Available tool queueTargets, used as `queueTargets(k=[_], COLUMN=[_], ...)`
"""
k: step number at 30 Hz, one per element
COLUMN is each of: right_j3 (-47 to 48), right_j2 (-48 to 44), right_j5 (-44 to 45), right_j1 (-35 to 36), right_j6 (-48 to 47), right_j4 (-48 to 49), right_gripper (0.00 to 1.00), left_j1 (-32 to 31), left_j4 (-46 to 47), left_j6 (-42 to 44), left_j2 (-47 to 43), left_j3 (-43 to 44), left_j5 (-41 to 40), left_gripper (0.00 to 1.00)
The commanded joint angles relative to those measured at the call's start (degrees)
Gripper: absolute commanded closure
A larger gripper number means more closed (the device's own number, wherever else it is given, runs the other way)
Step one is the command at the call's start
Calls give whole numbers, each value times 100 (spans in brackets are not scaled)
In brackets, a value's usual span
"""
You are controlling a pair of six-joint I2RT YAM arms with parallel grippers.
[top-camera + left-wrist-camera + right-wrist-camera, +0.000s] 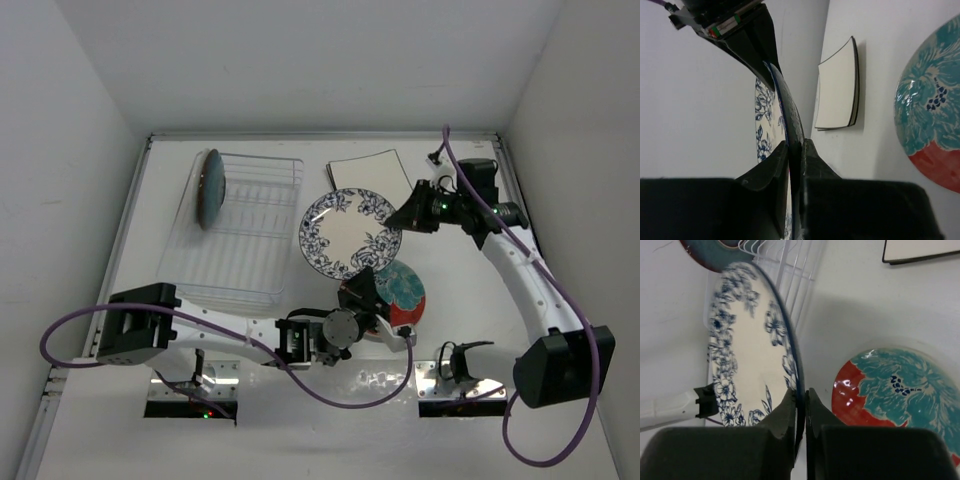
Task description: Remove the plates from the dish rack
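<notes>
The round white blue-patterned plate point(350, 235) is held in the air between the dish rack point(240, 230) and the table's right side. My left gripper point(362, 285) is shut on its near rim point(790, 115). My right gripper point(405, 218) is shut on its far-right rim point(747, 340). A round red plate with teal flowers point(402, 292) lies flat on the table below it and shows in both wrist views point(932, 100) point(895, 390). Cream-white square plates point(365, 170) lie stacked at the back. Another red-and-teal plate point(210, 187) stands on edge in the clear rack.
The rack's wire dividers point(790, 265) are close to the left of the held plate. The square stack point(837, 87) lies behind it. White walls enclose the table on the left, back and right. The arm bases sit at the near edge.
</notes>
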Motion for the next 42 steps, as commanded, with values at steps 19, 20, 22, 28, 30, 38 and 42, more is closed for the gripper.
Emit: queueTargets(k=[19,20,22,28,30,38,42], right_j3=[-1352,-1351,-1264,-1263,-1377,-2596,-3502], right_j2=[-1715,-1793,-1838,-1794,-1812,-1988,-2477], right_j5=[825,897,1012,601,485,117,300], right_j1=[-1640,-1640,-1640,-1640,-1640,-1474,-1456], right_j6=[490,419,77,-689,-759,-348,443], right_j4=[836,635,370,-492,-580,304,1645], right_gripper=[100,100,100,100,100,100,100], left_j1=[-734,-813,-840,-534,-217,2112,2561], left_j4=[-5063,-5348,-5816,-4903,-5365,-6326,-6266], left_j6=[-3151,-3432,-4066,-4875,-5725,-8004,-8067], left_j2=[-402,-367,-393,-1165,-1263,-1904,-2255], left_j3=[1186,1265,1362,1484,2089,2979,2778], left_j5=[-562,-475,-518,-2255,-2311,-1231,-817], left_gripper=[19,19,19,2,2,0,0])
